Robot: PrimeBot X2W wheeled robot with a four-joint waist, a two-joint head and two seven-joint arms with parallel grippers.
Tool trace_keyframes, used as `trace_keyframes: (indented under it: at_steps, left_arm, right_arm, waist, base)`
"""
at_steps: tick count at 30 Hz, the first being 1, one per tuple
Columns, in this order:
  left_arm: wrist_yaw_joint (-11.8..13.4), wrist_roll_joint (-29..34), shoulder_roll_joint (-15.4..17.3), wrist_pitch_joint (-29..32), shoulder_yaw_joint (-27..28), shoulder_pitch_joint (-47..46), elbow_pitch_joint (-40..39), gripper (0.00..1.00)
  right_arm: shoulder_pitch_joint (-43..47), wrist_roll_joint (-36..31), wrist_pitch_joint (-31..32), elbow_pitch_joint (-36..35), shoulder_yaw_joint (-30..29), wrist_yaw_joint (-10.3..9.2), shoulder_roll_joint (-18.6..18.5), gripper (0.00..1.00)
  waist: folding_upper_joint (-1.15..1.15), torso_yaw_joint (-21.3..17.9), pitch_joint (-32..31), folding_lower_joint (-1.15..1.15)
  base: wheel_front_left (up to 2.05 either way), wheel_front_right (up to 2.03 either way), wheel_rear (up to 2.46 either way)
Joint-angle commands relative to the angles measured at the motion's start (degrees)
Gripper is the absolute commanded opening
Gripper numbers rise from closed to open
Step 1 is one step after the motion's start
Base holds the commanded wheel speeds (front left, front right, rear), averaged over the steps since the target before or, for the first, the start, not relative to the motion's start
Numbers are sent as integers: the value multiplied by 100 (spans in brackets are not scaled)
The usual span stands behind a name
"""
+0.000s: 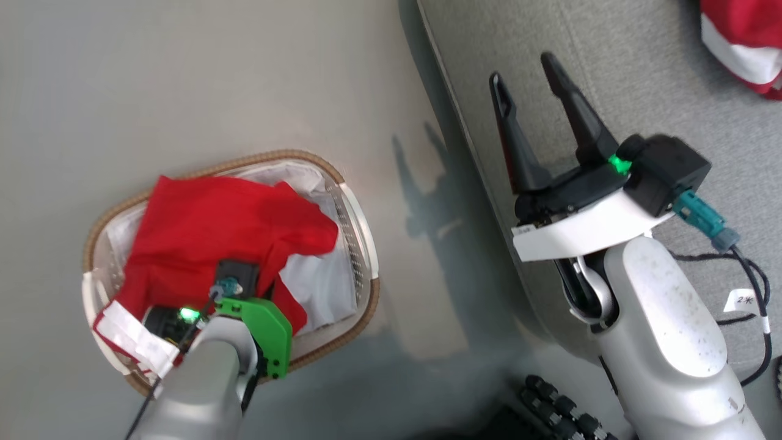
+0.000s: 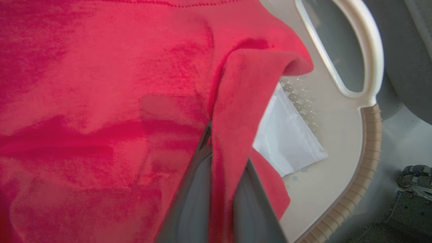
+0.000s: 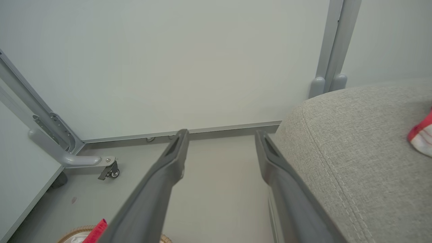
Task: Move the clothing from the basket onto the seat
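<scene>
The left end effector [image 2: 225, 152] is closed narrow on a fold of the clothing [image 2: 101, 101]. In the left wrist view a ridge of the red fabric rises from the bottom centre of the frame between its two dark fingers [image 2: 189, 202], which stand close on both sides of it. In the head view this arm reaches down at the lower left, and its green wrist plate [image 1: 266, 333] is over the basket [image 1: 275, 156], so the fingers themselves are hidden there. The clothing [image 1: 214, 226] lies inside the basket and covers most of it; the white liner [image 1: 324, 281] shows at the right side, and a white trimmed edge hangs over the rim at the lower left. The basket stands on the grey floor [image 1: 183, 79], near the seat [image 1: 611, 79] but not touching it. The right end effector [image 1: 522, 70] is wide open and holds nothing. It is at the upper right of the head view, over the edge of the seat, its fingers pointing up the frame. In the right wrist view its two fingers [image 3: 168, 175] are spread well apart, with the floor [image 3: 219, 189] and a pale wall behind them. A second red garment [image 1: 742, 36] with a white band lies on the seat at the upper right corner of the head view, and it shows also at the right edge of the right wrist view [image 3: 422, 135].
</scene>
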Motion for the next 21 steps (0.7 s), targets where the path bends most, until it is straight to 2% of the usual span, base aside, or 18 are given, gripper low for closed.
trace_keyframes:
  at_steps: [1,9,21]
  left_arm:
    - [-22,-110,-30,-50,-5,217,-79,0]
    - [-23,-397,-89,-82,91,1026,-1177,0]
    - [-19,-30,-92,-84,826,2068,-2936,0]
  right_arm:
    - [187,-63,-1,80,-12,-6,-21,100]
    - [834,-280,-2,459,-65,-6,-23,100]
    - [1707,-442,-1,811,-45,-6,-23,100]
  waist:
    - [0,281,-869,0]
    - [0,673,-1944,0]
    - [0,1072,-3177,0]
  base:
    - [0,0,0]
    - [0,0,0]
    - [0,0,0]
